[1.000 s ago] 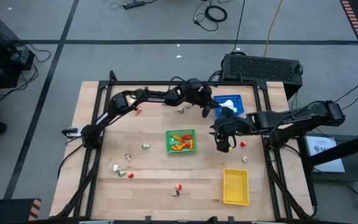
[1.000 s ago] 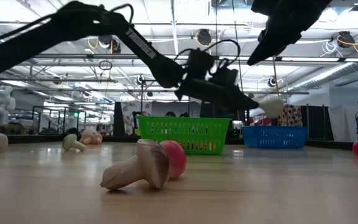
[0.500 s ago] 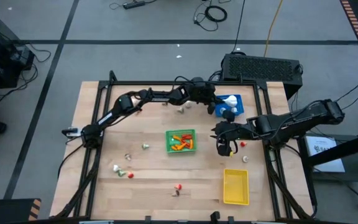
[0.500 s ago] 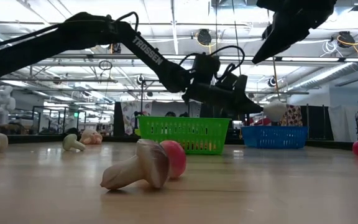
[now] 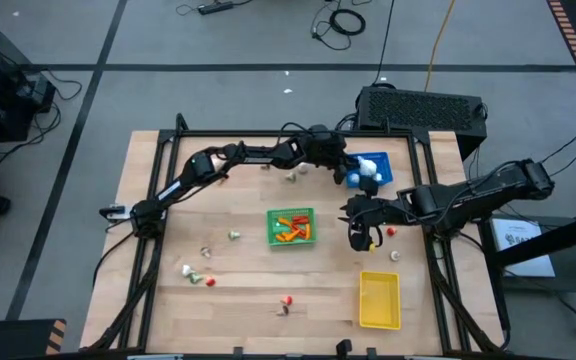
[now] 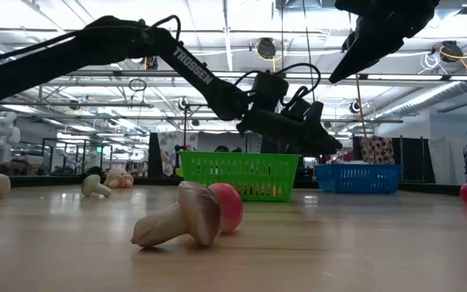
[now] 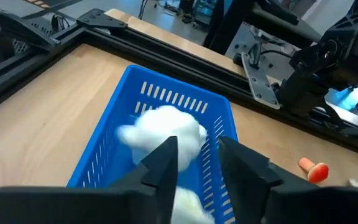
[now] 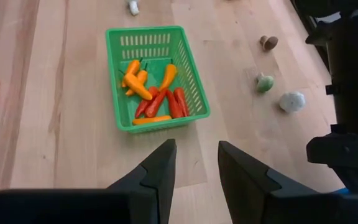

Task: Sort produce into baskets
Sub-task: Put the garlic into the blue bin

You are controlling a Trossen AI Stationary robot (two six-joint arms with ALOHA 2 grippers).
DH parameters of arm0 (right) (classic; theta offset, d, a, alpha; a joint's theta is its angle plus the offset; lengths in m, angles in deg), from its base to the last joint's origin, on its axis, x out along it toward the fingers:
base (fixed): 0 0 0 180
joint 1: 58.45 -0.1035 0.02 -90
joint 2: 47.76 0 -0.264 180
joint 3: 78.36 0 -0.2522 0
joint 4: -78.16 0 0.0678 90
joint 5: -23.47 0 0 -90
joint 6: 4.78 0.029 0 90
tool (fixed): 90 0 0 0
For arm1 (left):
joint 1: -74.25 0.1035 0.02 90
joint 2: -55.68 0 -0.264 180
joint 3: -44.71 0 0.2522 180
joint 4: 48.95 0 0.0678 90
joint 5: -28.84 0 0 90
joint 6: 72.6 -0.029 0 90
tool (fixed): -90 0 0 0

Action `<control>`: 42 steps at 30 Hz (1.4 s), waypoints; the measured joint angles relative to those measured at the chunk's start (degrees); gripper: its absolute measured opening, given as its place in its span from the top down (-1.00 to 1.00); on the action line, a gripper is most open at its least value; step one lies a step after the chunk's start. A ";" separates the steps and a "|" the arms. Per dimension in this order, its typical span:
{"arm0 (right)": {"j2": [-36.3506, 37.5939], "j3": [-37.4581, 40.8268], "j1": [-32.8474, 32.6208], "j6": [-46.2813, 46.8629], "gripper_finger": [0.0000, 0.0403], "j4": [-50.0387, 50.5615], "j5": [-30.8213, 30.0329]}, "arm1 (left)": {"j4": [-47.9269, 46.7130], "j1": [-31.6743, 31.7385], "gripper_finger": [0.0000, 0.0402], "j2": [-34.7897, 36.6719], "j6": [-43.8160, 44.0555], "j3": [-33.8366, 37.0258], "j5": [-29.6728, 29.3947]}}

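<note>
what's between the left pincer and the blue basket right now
A white piece. The left pincer hangs open right above the blue basket, and a white piece blurs just under its tips, over the basket's inside.

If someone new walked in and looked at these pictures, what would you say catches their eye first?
Probably the left end effector poised over the blue basket at the table's far edge, open, with a blurred white piece dropping in. Next, the green basket mid-table, filled with orange and red peppers. Then the pale mushroom lying on its side right before the low camera.
</note>
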 joint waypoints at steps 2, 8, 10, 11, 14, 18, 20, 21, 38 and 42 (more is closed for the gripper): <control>0.00 0.01 0.00 -0.06 0.45 0.00 0.00 | -1.93 0.13 0.32 0.55 -0.02 0.00 1.91; 0.00 0.03 0.00 -0.45 0.45 0.04 -0.20 | -12.91 1.52 0.28 6.14 -1.26 0.04 7.89; 0.00 0.05 0.00 -0.54 0.45 0.00 -0.24 | -19.68 1.98 0.28 8.99 -4.14 0.02 7.97; 0.00 0.05 0.00 -0.54 0.45 0.02 -0.24 | -24.18 2.13 0.28 10.60 -6.05 0.02 7.74; 0.00 0.05 0.00 -0.26 0.45 0.02 -0.24 | -41.07 2.21 0.28 15.90 -12.87 0.02 3.60; -0.02 0.05 0.00 -0.10 0.45 0.00 -0.22 | -65.04 2.06 0.28 23.56 -22.25 0.02 -4.99; -0.02 0.05 0.00 0.00 0.45 -0.09 -0.22 | -76.14 1.81 0.28 27.14 -24.83 0.02 -8.17; -0.02 0.05 0.00 0.01 0.45 -0.09 -0.22 | -81.60 1.48 0.28 28.86 -25.36 0.02 -9.31; -0.89 0.05 0.00 -1.49 0.45 -3.66 -0.02 | -101.65 -14.90 0.28 58.07 -6.55 27.20 -15.46; -2.06 0.03 0.07 -3.07 0.45 -5.85 0.03 | -99.98 -18.96 0.28 62.27 -3.97 35.47 -16.09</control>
